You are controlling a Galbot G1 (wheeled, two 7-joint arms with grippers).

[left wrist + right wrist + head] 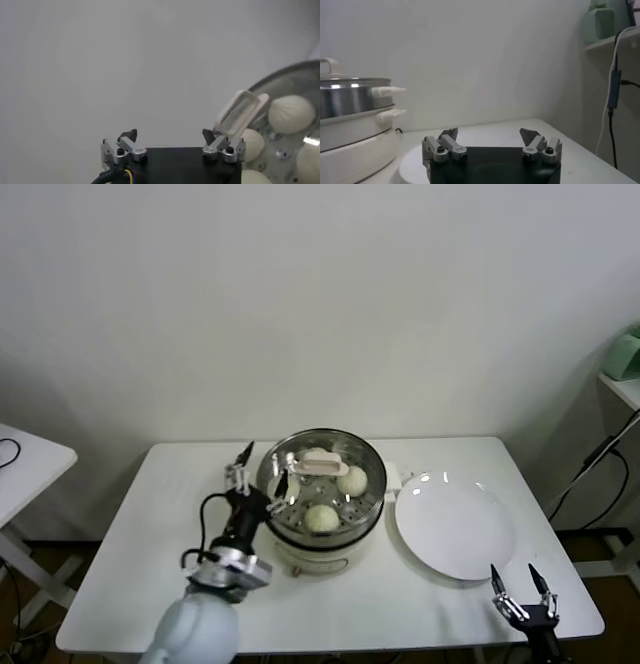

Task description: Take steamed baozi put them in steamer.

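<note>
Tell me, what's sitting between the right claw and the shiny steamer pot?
The empty white plate. In the head view it lies on the table between the right gripper, at the near edge, and the steamer, whose glass lid covers the baozi.

text: none readable | labels: none | brands: none | numbers: none | signs: none

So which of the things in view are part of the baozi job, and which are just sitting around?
Job:
- steamed baozi, in the steamer under the glass lid
- steamer
- glass lid, on the steamer
- left gripper, open beside the steamer

Lying about:
- white plate, bare
- right gripper, open, parked at the table's near edge
</note>
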